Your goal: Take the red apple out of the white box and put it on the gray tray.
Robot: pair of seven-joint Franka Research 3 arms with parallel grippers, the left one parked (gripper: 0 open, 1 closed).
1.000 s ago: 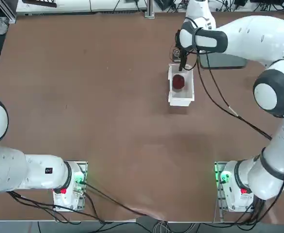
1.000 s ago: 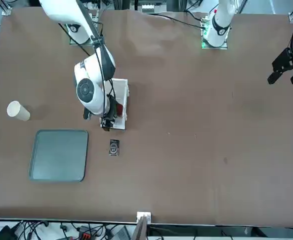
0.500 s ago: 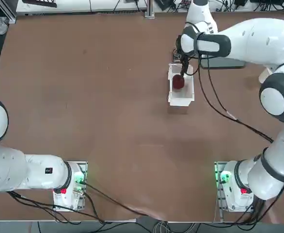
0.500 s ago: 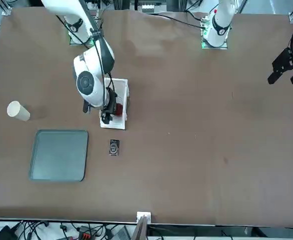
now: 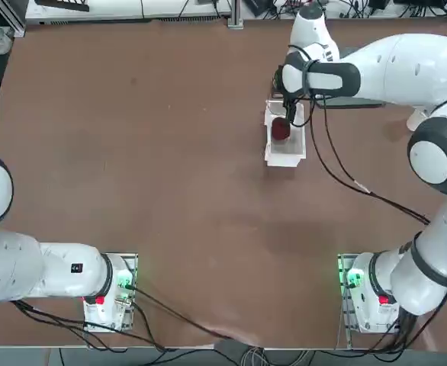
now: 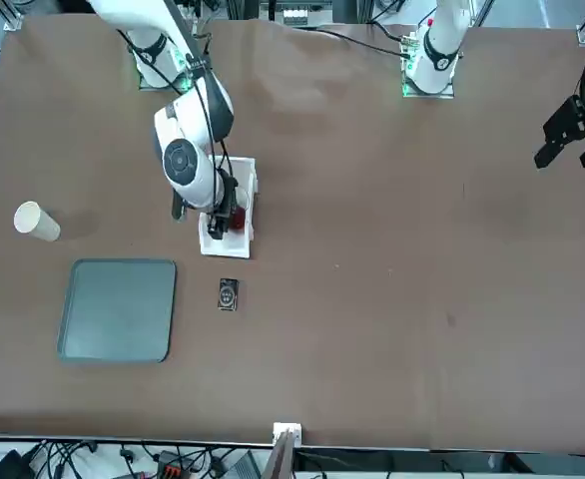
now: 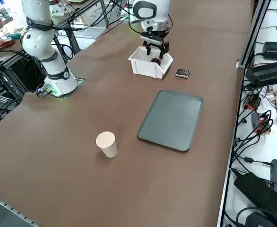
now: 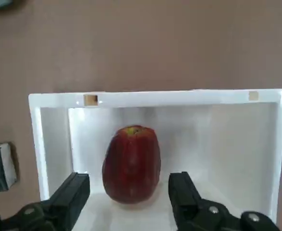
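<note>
1 red apple sits inside the white box, the released right end effector straddling it untouched, while only wider views show the empty gray tray at lower left.

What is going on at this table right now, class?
The working right arm has its open pincer lowered into the white box, one finger on each side of the red apple, not yet closed on it. The apple lies on its side inside the box. The gray tray, where the apple is meant to go, lies apart from the box with nothing on it; a white paper cup stands upright nearby.
</note>
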